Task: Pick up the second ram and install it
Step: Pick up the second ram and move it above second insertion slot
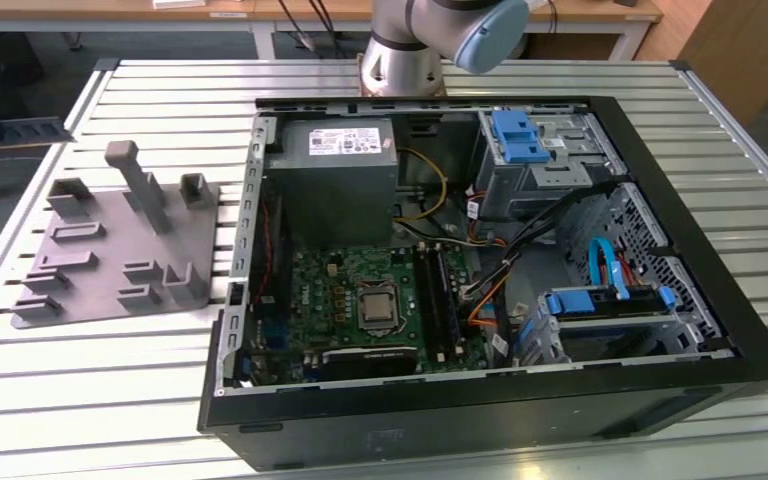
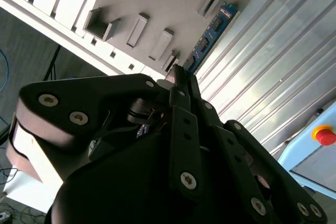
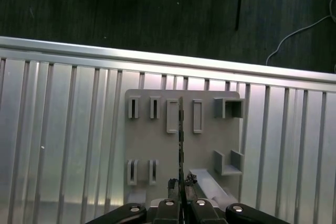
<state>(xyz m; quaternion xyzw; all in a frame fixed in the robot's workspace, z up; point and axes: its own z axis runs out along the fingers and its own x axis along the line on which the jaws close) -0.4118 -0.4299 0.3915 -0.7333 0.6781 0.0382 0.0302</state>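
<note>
Silver-grey arm (image 1: pixel 404 62) with a pale blue joint cap (image 1: pixel 494 35); black pincer (image 2: pixel 181 77) studded with silver screws (image 2: pixel 188 180).

Soft, even light is falling from above on the desk (image 1: pixel 91 400), whose ribs are glaring white in the exterior view. The case (image 1: pixel 491 410) is shading its own interior. The floor (image 3: pixel 131 9) is lying dim; the jaws are showing dark, the ram (image 2: pixel 212 30) catching light.

Slatted table (image 1: pixel 117 400): grey tray (image 1: pixel 104 235), computer case (image 1: pixel 491 405)
</note>
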